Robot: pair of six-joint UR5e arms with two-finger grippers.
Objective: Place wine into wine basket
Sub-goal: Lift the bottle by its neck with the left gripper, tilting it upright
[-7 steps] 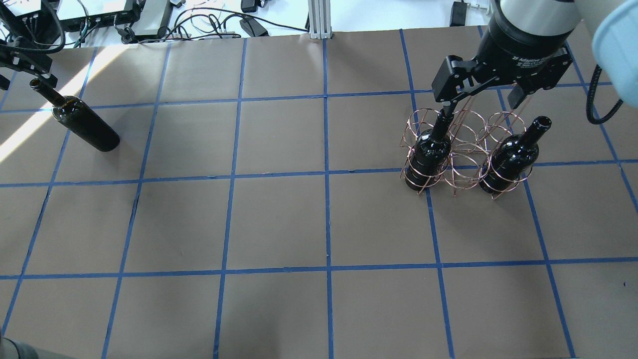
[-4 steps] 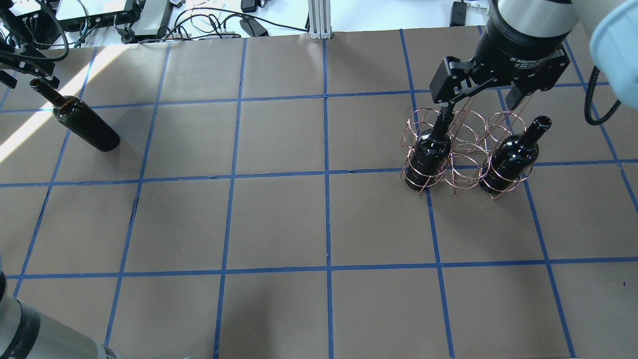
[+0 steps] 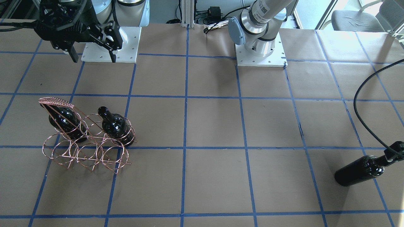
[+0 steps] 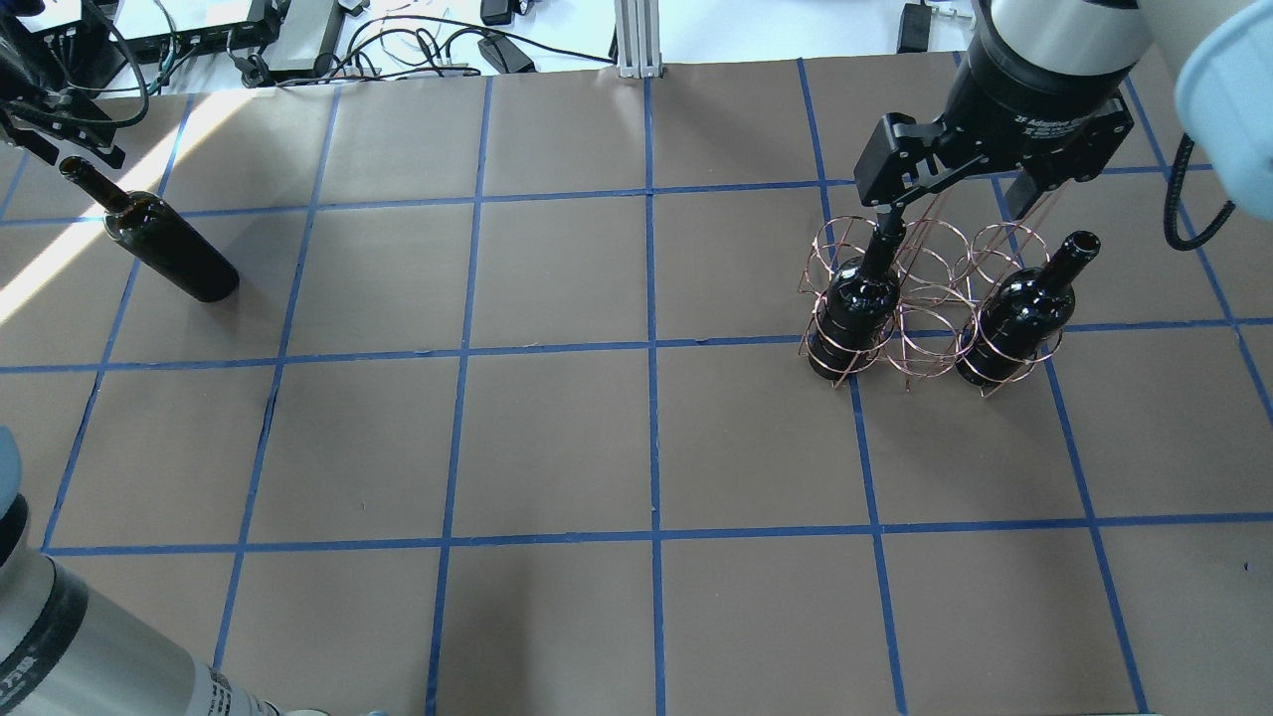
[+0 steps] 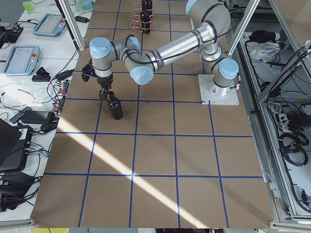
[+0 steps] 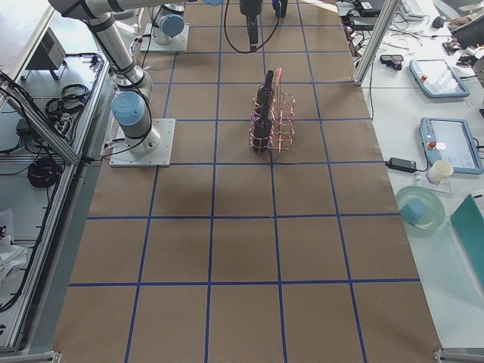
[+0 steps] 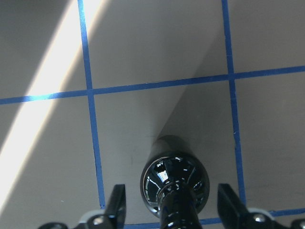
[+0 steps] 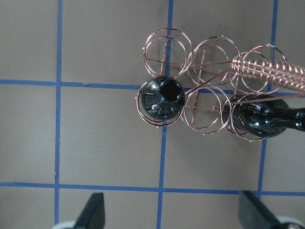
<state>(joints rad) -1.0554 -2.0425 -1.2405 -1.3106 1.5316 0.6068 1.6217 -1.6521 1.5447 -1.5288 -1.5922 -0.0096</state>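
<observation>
Left arm now pokes into overhead view at table's near-left corner; bottles and basket unmoved.

- Toward right edge: wine basket holds first bottle and second bottle.
- Right gripper hangs above basket, fingers spread wide, empty.
- Far-left corner: third bottle upright on table. Left gripper over it, fingers apart either side of neck, no grip.
- Judgement: two placed; third needs grasp, carry, drop-in.
- Right wrist view alone shows end rings of one row filled, middle ring free.
- Left wrist view alone shows gaps beside neck.
</observation>
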